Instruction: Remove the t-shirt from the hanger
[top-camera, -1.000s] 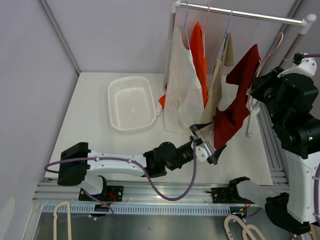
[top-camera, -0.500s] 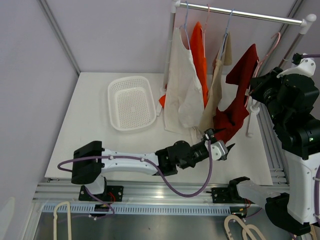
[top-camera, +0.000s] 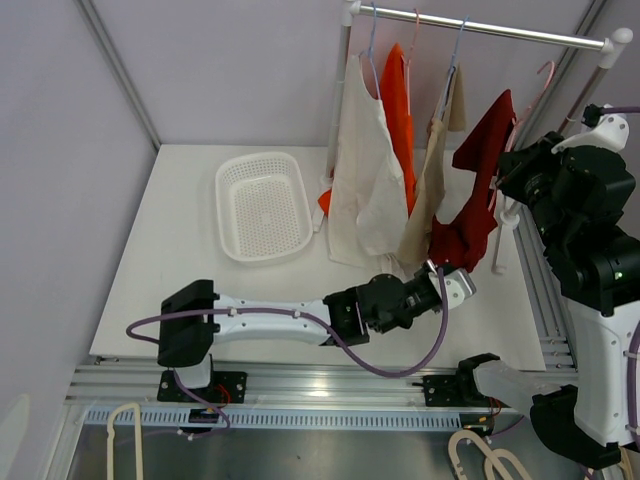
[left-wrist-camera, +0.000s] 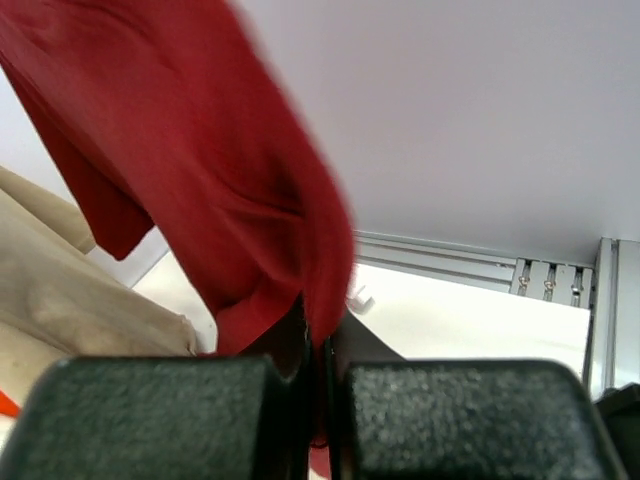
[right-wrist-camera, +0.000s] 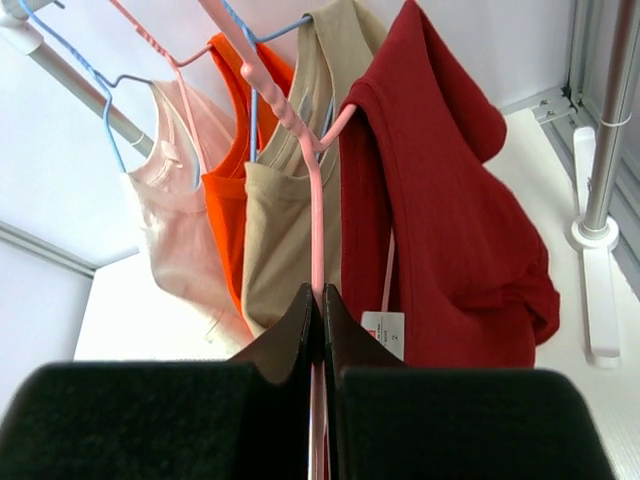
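Left gripper (left-wrist-camera: 318, 400) is well above the table, toward the near-right corner, with the arm stretched flat along the near edge. Jaws are pressed together with a fold of the red t-shirt (top-camera: 468, 205) hem nipped between the pads (left-wrist-camera: 165, 415). The wrist view shows cloth running straight up out of the pinch. My read: it holds the bottom so it can drag the shirt down and off.

Right gripper (right-wrist-camera: 320, 320) sits higher, above the right edge. Jaws are clamped on the wire of the pink hanger (right-wrist-camera: 317, 220), just below where the shirt hooks over it. Likely reason: to hold up the hanger, which is off the rail (top-camera: 500, 30), while the other arm pulls.

The shirt hangs between the two grips, over the right edge about midway back. Its top is caught over one hanger arm and the rest is bunched and slumped toward the lower pinch, with a white tag (right-wrist-camera: 383, 333) showing. Not off yet — I'd call it mid-pull. Can't tell if the other shoulder is free.

Further back, toward the far-right corner, a beige top (top-camera: 428, 195), orange top (top-camera: 400, 120) and cream top (top-camera: 360, 170) hang on the rail. The beige one is just beside the red — snag risk. Basket (top-camera: 228, 215) sits by the far edge, left of centre, well apart.
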